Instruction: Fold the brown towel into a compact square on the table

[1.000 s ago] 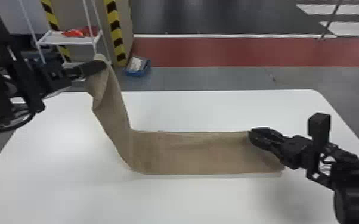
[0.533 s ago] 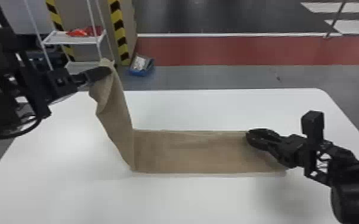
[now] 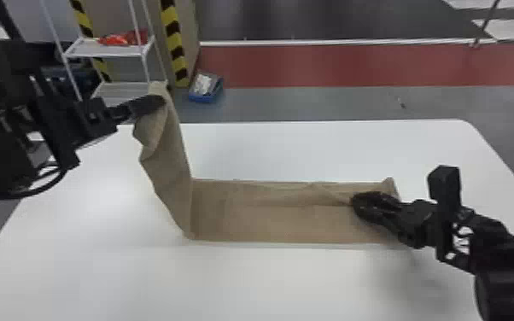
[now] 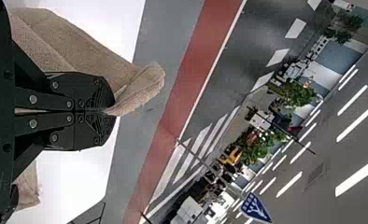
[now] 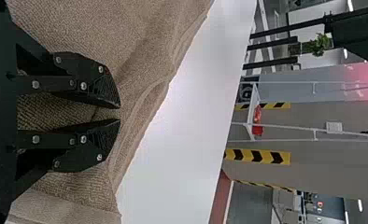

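My left gripper (image 3: 151, 104) holds one end of the brown towel (image 3: 168, 158) raised over the table's left side. In the left wrist view, the left gripper (image 4: 109, 111) is shut on the towel (image 4: 142, 86). The rest of the towel lies as a long strip to the right, wrinkled near its right end. There my right gripper (image 3: 356, 202) rests low against the cloth. In the right wrist view, the right gripper (image 5: 119, 113) has a narrow gap between its fingertips, with a ridge of towel (image 5: 145, 56) in it.
The white table (image 3: 243, 277) extends around the towel. Behind its far edge stand a white shelf rack (image 3: 106, 51) with a red item and a blue box (image 3: 206, 87) on the floor.
Wrinkles have formed by the right gripper and the towel's far right corner has risen; its fingers press at the cloth. The left gripper has shifted slightly right, still holding the towel.
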`<move>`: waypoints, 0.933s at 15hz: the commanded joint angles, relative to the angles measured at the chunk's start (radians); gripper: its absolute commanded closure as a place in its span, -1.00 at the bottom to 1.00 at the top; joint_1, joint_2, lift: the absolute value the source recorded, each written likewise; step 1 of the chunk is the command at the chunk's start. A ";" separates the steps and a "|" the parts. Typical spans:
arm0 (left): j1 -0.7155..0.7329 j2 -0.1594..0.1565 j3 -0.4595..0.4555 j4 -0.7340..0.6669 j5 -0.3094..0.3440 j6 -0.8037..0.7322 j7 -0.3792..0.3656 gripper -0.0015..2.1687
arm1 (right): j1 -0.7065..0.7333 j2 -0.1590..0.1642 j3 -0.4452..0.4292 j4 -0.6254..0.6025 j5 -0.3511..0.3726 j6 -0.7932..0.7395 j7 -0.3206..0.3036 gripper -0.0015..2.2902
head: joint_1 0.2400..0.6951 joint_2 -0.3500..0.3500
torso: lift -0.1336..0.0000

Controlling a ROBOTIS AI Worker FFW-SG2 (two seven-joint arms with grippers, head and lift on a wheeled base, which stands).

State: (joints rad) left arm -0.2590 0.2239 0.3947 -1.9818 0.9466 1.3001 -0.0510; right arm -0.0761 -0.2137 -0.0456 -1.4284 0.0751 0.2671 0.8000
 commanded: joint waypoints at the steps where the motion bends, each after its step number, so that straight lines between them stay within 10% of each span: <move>1: 0.006 0.000 0.001 -0.002 0.000 0.000 -0.001 0.65 | 0.007 -0.001 -0.005 -0.023 -0.005 -0.007 -0.002 -0.22 | 1.00 0.11 | -0.92; 5: 0.009 0.000 0.000 -0.006 -0.005 0.000 -0.004 0.65 | 0.002 -0.001 -0.033 -0.032 -0.026 -0.028 -0.012 -0.74 | 1.00 0.11 | -0.92; 14: 0.004 0.005 -0.004 -0.005 -0.019 0.000 -0.018 0.65 | -0.059 -0.009 -0.059 0.075 0.014 -0.068 -0.059 -0.73 | 0.98 0.00 | -0.92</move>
State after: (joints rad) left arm -0.2523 0.2275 0.3913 -1.9866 0.9298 1.3001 -0.0679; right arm -0.1291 -0.2206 -0.1027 -1.3679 0.0827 0.2082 0.7418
